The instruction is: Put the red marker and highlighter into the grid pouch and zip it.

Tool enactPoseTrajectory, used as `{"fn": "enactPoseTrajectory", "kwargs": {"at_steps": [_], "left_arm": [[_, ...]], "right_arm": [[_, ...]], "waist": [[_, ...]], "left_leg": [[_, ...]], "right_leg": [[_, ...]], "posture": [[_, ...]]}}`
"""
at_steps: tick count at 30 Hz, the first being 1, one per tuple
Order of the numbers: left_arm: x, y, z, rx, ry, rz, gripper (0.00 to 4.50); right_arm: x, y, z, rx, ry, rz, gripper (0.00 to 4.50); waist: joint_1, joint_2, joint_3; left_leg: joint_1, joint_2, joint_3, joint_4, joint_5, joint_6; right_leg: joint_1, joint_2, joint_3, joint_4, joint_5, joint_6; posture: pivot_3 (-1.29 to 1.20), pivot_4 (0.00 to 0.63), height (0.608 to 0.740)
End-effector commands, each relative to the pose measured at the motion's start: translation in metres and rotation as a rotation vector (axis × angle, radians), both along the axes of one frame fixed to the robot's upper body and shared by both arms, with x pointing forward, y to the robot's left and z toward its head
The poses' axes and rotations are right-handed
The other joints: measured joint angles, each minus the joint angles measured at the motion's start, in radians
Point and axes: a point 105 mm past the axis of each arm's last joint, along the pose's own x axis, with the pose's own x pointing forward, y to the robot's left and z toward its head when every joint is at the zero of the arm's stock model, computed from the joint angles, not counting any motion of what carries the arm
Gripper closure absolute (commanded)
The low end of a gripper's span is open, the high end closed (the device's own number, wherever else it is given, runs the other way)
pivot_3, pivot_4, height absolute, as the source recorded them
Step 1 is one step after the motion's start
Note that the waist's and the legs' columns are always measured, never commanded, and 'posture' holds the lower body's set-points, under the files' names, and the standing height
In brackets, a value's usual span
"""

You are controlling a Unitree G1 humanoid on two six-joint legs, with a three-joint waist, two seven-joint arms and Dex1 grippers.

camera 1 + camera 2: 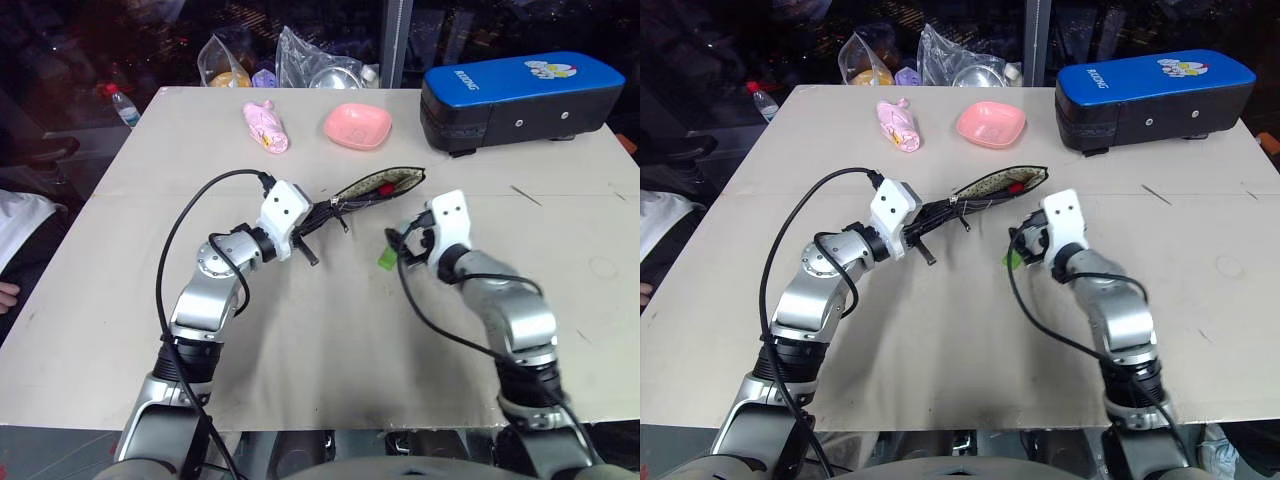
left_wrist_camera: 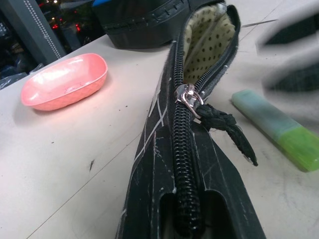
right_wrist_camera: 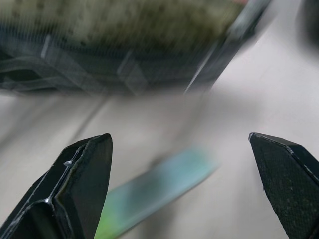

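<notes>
The left gripper (image 1: pixel 305 232) is clamped on the closed end of the soft, floppy pouch (image 1: pixel 375 187), red marker (image 1: pixel 385 187) inside. The right gripper (image 3: pixel 182 184), jaws wide, hovers over the highlighter (image 2: pixel 281 130) on the table (image 1: pixel 120 300): light, rigid, probably slick; best pinched across its flat middle.

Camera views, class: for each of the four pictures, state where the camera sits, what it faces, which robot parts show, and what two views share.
Left eye view: head camera, looking down over the table; both arms, left gripper, right gripper.
Right eye view: the same scene, from the head's other eye.
Left wrist view: along the clamped grid pouch, towards the pink dish.
Right wrist view: between open fingers, down at the highlighter.
Shared: both wrist views show pouch and highlighter.
</notes>
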Motion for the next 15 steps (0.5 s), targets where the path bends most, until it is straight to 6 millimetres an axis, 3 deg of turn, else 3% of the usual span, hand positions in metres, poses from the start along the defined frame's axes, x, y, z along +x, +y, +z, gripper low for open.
{"fn": "enactPoseTrajectory", "kwargs": {"at_steps": [1, 9, 15], "left_arm": [[0.002, 0.005, 0.016, -0.011, -0.059, 0.019, 4.50], [0.002, 0.008, 0.013, 0.007, -0.063, 0.031, 4.50], [0.001, 0.008, 0.010, 0.016, -0.063, 0.036, 4.50]], "right_arm": [[0.005, -0.002, 0.006, -0.023, -0.024, -0.077, 0.06], [-0.002, 0.013, -0.027, -0.047, 0.201, -0.076, 0.06], [-0.009, 0.030, -0.029, 0.028, 0.309, -0.044, 0.06]], "waist": [[0.002, 0.000, 0.000], [-0.002, 0.000, 0.000], [-0.002, -0.001, -0.001]], "left_leg": [[0.000, 0.000, 0.000, 0.000, 0.000, 0.000], [0.000, 0.000, 0.000, 0.000, 0.000, 0.000], [0.000, 0.000, -0.001, -0.001, 0.000, 0.000]], "right_leg": [[0.000, 0.000, 0.000, 0.000, 0.000, 0.000], [0.000, 0.000, 0.000, 0.000, 0.000, 0.000], [0.000, 0.000, 0.000, 0.000, 0.000, 0.000]], "posture": [[0.00, 0.150, 0.740], [0.00, 0.150, 0.740], [0.00, 0.150, 0.740]]}}
